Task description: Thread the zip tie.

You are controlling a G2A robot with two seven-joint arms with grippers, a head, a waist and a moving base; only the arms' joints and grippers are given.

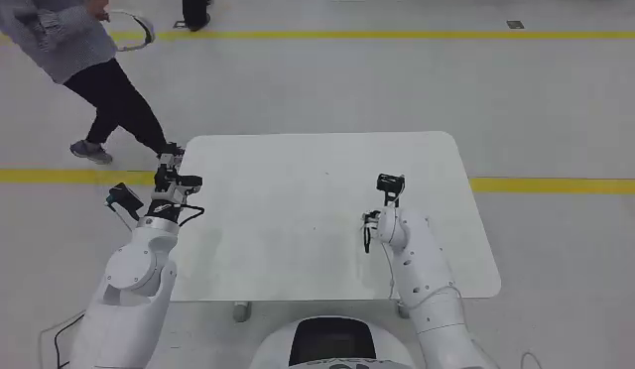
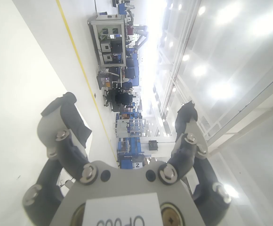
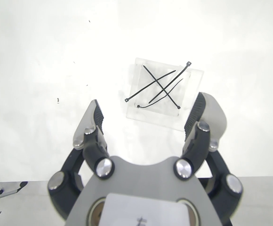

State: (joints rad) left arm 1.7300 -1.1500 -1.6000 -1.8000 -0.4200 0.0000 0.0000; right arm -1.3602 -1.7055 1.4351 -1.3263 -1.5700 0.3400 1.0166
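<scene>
The left gripper (image 2: 128,102) sits at the left edge of the white table (image 1: 298,200), close to its far side. It is turned outward, so its wrist view looks across the floor with its yellow line (image 2: 77,55) and up to the ceiling lights. Its jaws stand wide apart with nothing between them.

Right of the table's middle, the right gripper (image 3: 148,101) points down at the tabletop. Its jaws are also spread wide and grip nothing. A clear square tray (image 3: 155,121) lies flat on the table just beyond its fingertips, in line with the gap between them and touching neither. Four black zip ties (image 3: 161,86) lie loose in the tray, crossed over one another in a rough X. Each tail is free of its head, and a couple of the ends reach onto the rim.
</scene>
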